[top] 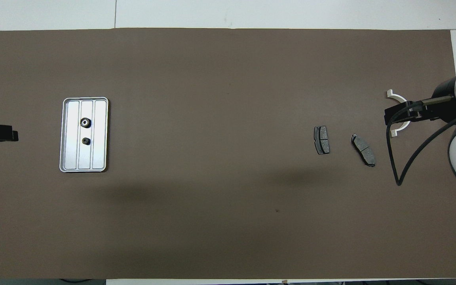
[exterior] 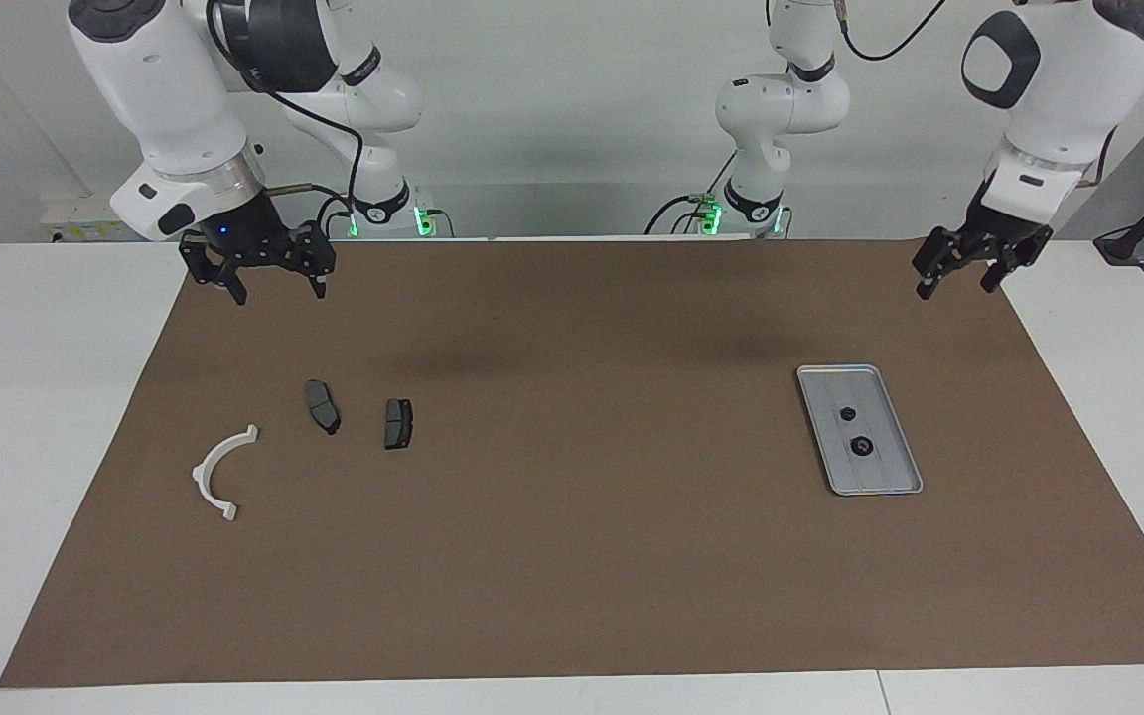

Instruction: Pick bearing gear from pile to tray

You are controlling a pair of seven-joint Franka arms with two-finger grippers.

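Observation:
The silver tray (exterior: 835,371) (top: 99,152) lies on the brown mat toward the left arm's end. Two small black round bearing gear pieces rest in it: one (exterior: 847,413) (top: 86,140) nearer the robots, the other (exterior: 862,446) (top: 85,123) farther. My left gripper (exterior: 954,286) (top: 2,132) hangs open and empty, raised over the mat's edge at that end, apart from the tray. The pile sits toward the right arm's end: a white arc (exterior: 219,469) (top: 390,94) and two dark brake pads (exterior: 323,405) (exterior: 398,423). My right gripper (exterior: 279,291) (top: 400,111) waits open, raised over the mat near the pile.
The brown mat (exterior: 572,556) covers most of the white table. In the overhead view the brake pads (top: 322,139) (top: 363,149) lie side by side, and the right arm's black cable (top: 394,158) loops above the mat beside them.

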